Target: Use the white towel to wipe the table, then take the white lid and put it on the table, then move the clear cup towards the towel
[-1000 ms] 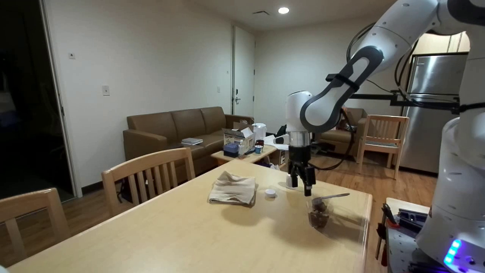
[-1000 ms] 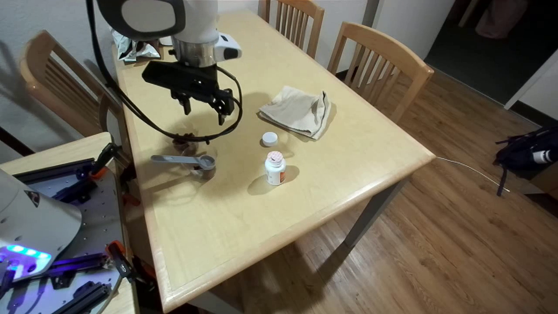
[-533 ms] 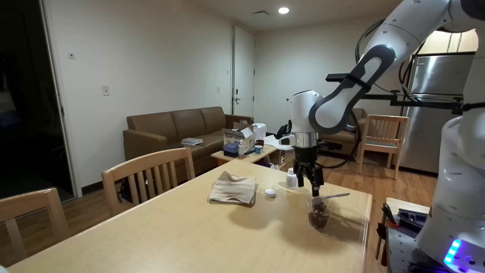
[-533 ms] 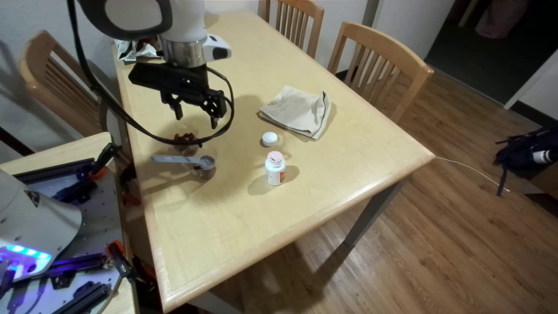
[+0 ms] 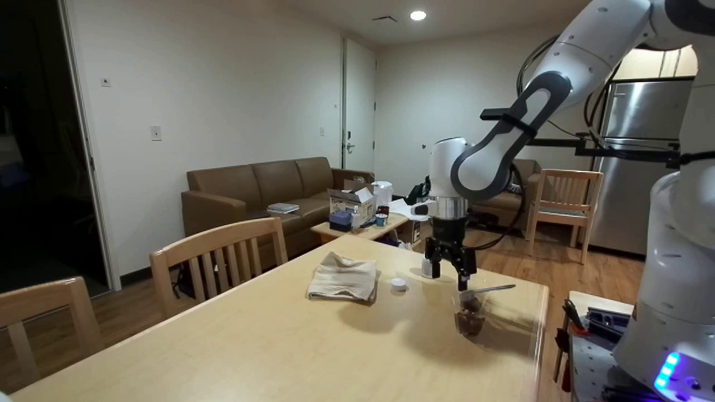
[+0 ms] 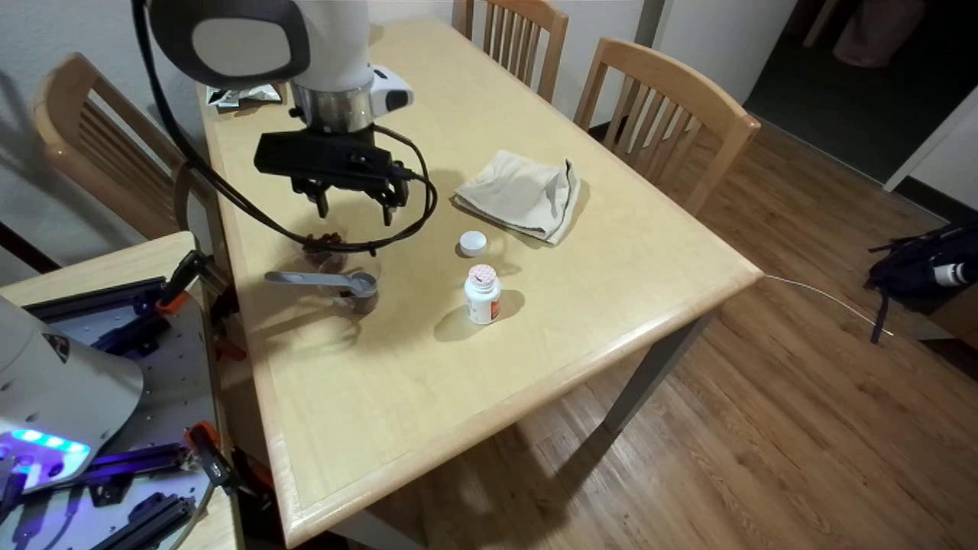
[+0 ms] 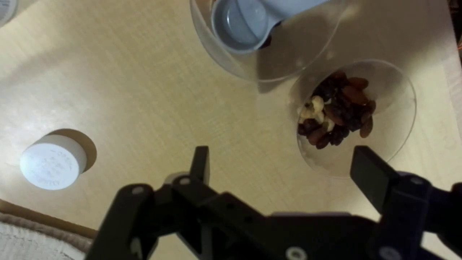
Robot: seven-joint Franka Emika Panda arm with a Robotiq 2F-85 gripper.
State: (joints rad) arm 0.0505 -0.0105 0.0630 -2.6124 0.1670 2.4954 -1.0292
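Observation:
A folded off-white towel (image 5: 343, 279) lies on the wooden table (image 6: 428, 367); its edge shows in the wrist view's lower left corner. The small round white lid (image 7: 50, 164) rests on the tabletop close to the towel. Two clear cups stand side by side: one clear cup (image 7: 391, 94) holds nuts and raisins, while a grey scoop (image 7: 240, 25) lies across the mouth of the second cup (image 7: 202, 39). My gripper (image 7: 279, 155) is open and points down above the table, with nothing between its fingers. In the wrist view its right finger (image 7: 375, 177) overlaps the nut cup's rim.
A white bottle (image 6: 482, 298) stands upright near the lid and the scoop cup. Silver packaging (image 6: 237, 95) lies at the table's far corner. Wooden chairs (image 6: 665, 99) line the towel side. A black cable (image 6: 176, 137) loops from the arm past the cups.
My gripper first shifted toward the robot base, then partly back, and its wrist has turned a little. It stays open. Towel, lid, bottle and cups have not moved.

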